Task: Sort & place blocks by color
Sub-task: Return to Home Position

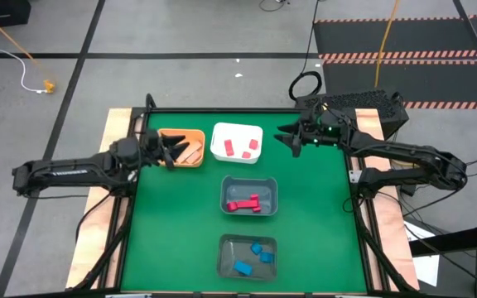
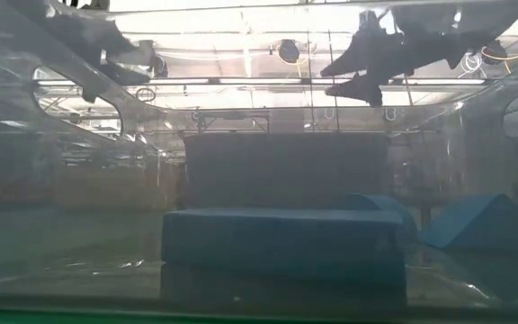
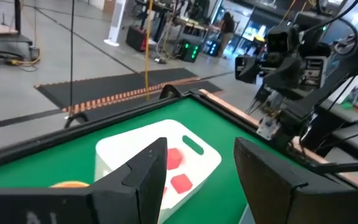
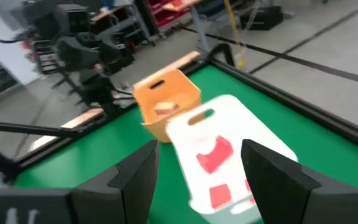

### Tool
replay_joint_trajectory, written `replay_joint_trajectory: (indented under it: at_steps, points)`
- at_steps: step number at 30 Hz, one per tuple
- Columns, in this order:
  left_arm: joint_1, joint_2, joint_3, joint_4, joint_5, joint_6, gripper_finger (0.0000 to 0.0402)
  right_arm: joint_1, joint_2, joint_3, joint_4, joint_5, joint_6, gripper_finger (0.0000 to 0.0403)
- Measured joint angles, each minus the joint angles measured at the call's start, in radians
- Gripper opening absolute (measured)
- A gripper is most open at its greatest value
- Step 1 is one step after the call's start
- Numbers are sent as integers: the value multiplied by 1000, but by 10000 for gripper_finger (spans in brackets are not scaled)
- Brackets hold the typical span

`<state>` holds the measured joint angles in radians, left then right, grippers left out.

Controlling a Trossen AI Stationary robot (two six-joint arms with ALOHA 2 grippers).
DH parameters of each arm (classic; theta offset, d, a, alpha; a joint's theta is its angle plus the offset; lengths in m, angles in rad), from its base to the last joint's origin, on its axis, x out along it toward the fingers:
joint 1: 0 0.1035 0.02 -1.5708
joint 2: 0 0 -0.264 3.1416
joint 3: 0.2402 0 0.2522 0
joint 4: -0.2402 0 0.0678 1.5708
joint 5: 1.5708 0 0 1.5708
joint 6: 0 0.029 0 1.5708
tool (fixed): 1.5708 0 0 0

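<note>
All blocks lie in bins. Tan blocks sit in the orange bin (image 1: pixel 185 147), red ones (image 1: pixel 237 147) in the white bin (image 1: pixel 237 131) and the upper grey bin (image 1: pixel 249 184), and blue ones (image 1: pixel 251 257) in the lower grey bin (image 1: pixel 222 255). The low view looks through that bin at the blue blocks (image 2: pixel 281 238). My left gripper (image 1: pixel 172 151) hangs open over the orange bin; its wrist view (image 3: pixel 201 149) looks onto the white bin (image 3: pixel 123 152). My right gripper (image 1: pixel 292 139) is open in the air right of the white bin (image 4: pixel 229 118).
The four bins stand on the green mat (image 1: pixel 321 232), two along the far side and two down the middle. Wooden borders (image 1: pixel 110 165) frame the mat. Bare mat shows left and right of the grey bins. A black box (image 1: pixel 363 103) sits beyond the far right corner.
</note>
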<state>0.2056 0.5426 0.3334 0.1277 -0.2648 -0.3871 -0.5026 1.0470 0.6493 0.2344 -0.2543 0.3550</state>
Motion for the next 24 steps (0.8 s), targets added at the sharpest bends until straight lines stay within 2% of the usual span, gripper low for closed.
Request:
replay_joint_trajectory:
  at_steps: [6,13,20,24]
  points:
    - [-5,0,-117,97,0,-91,186,1,0,-81,37,51,49,222]
    - [-5,0,-223,192,-1,-152,186,1,0,-230,284,50,130,222]
    - [-5,0,-286,192,-2,-230,186,1,0,-390,559,52,234,222]
    - [-5,0,-298,192,-2,-244,186,0,0,-464,651,88,261,222]
